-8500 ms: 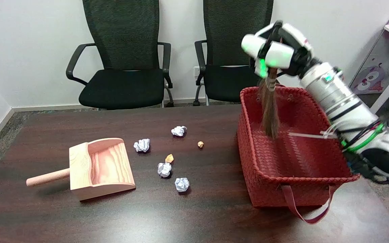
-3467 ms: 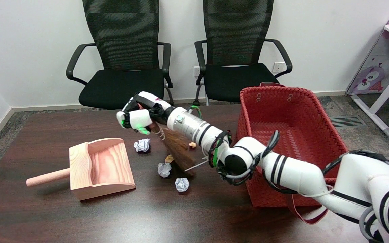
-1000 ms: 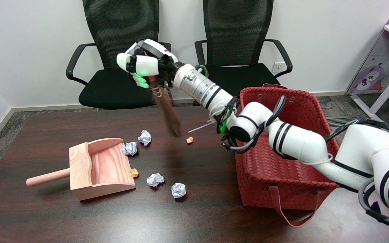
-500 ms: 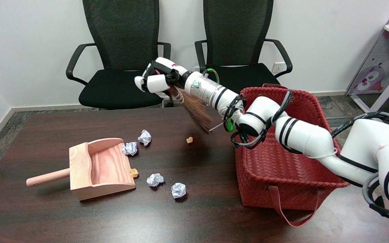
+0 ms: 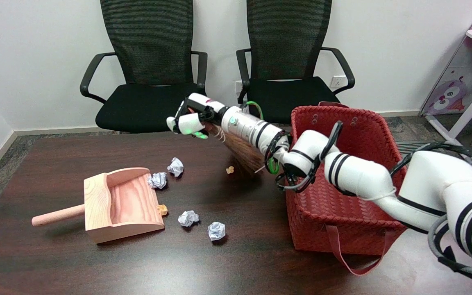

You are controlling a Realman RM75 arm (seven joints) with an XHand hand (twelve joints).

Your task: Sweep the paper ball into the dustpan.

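At mid-frame the right hand (image 5: 190,121) clamps a small straw broom (image 5: 242,152) by its handle, while feather-light crumpled paper balls (image 5: 188,218) sit right of the wooden dustpan (image 5: 120,203), likely rolling at any nudge.

R arm (image 5: 359,176) reaches in from lower right, stretched up and left across the table, forearm nearly level w/ a slight upward slant toward the wrist. R hand (image 5: 191,119) is at the far end, fingers curled round a small broom's handle (image 5: 211,129), palm side facing down-left.
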